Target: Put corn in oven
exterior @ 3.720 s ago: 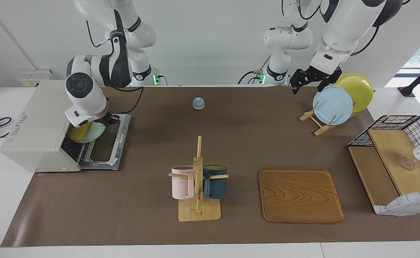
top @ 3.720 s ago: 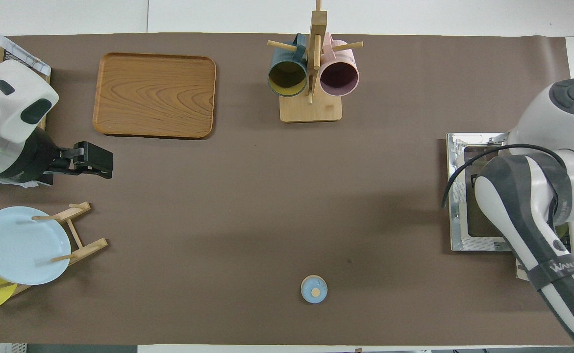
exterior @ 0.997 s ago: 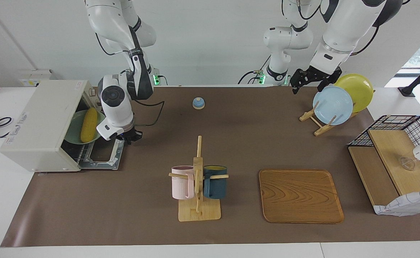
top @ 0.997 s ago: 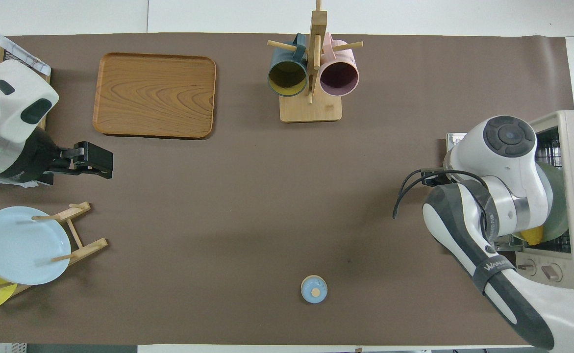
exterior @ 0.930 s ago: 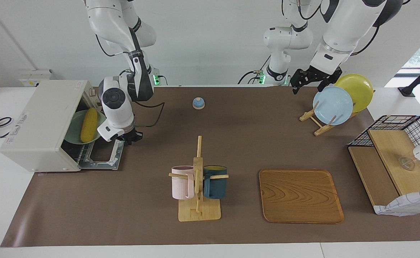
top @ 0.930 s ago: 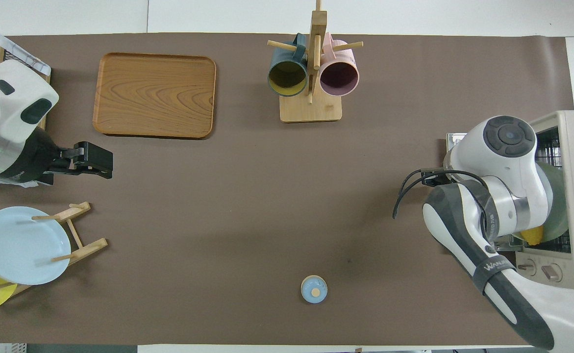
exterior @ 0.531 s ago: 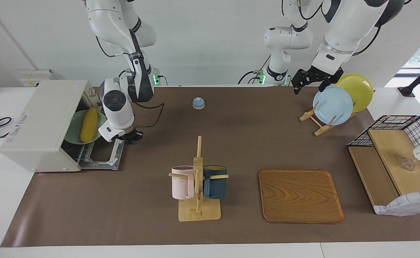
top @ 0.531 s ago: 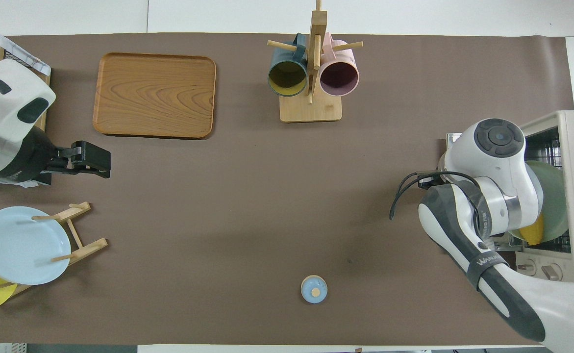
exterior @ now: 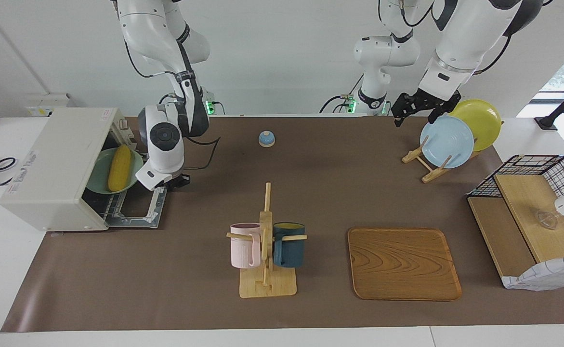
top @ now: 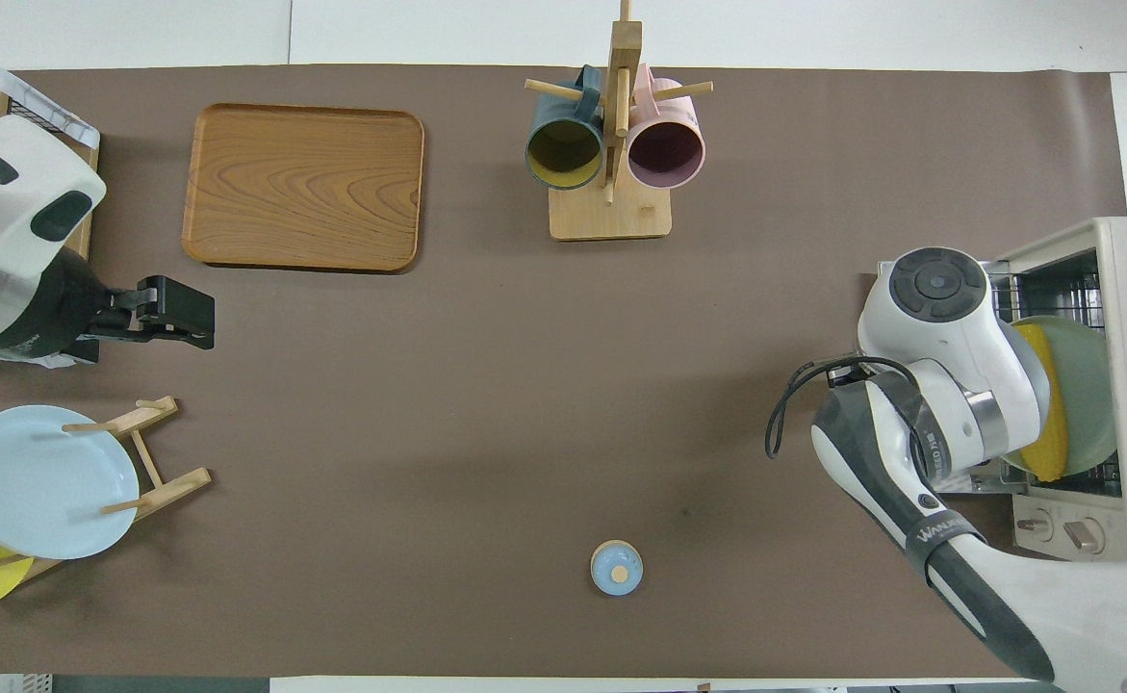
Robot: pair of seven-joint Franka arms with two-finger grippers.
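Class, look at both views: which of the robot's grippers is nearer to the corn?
The right. The right gripper is over the open door of the oven, beside the corn inside. The left gripper waits high up beside the plate rack.

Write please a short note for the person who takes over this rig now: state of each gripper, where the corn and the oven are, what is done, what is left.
Right gripper: shut, holds nothing, over the edge of the open oven door.
Left gripper: open, empty, waits high up beside the plate rack at its own end of the table.
Corn: lies on the mint-green plate, which sits on the rack inside the oven at the right arm's end of the table.
Done: corn is in the oven.
Left: door is down; probably close it if that is wanted, then move the right arm away.
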